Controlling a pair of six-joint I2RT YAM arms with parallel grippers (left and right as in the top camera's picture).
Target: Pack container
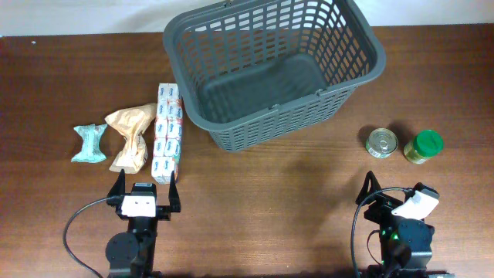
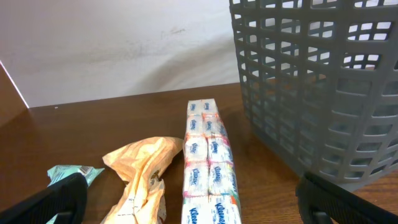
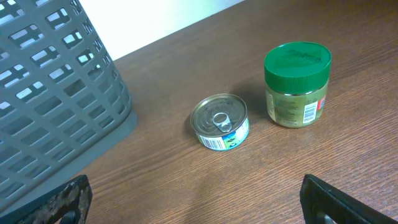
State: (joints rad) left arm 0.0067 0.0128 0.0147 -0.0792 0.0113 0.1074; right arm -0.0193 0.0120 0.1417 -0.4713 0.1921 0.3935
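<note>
The large dark grey basket (image 1: 270, 66) stands at the back middle of the table and looks empty; its wall also shows in the left wrist view (image 2: 323, 93) and the right wrist view (image 3: 50, 106). A long pack of tissue packets (image 1: 167, 133) (image 2: 209, 165), an orange crumpled bag (image 1: 130, 137) (image 2: 143, 174) and a teal packet (image 1: 89, 143) (image 2: 71, 173) lie left of it. A silver tin can (image 1: 381, 143) (image 3: 219, 121) and a green-lidded jar (image 1: 423, 147) (image 3: 296, 84) stand on the right. My left gripper (image 1: 145, 185) (image 2: 193, 208) is open and empty, just short of the tissue pack. My right gripper (image 1: 391, 189) (image 3: 199, 205) is open and empty, short of the can.
The brown wooden table (image 1: 270, 201) ends at a white wall at the back (image 2: 112, 43). Black cables run beside both arm bases at the front edge.
</note>
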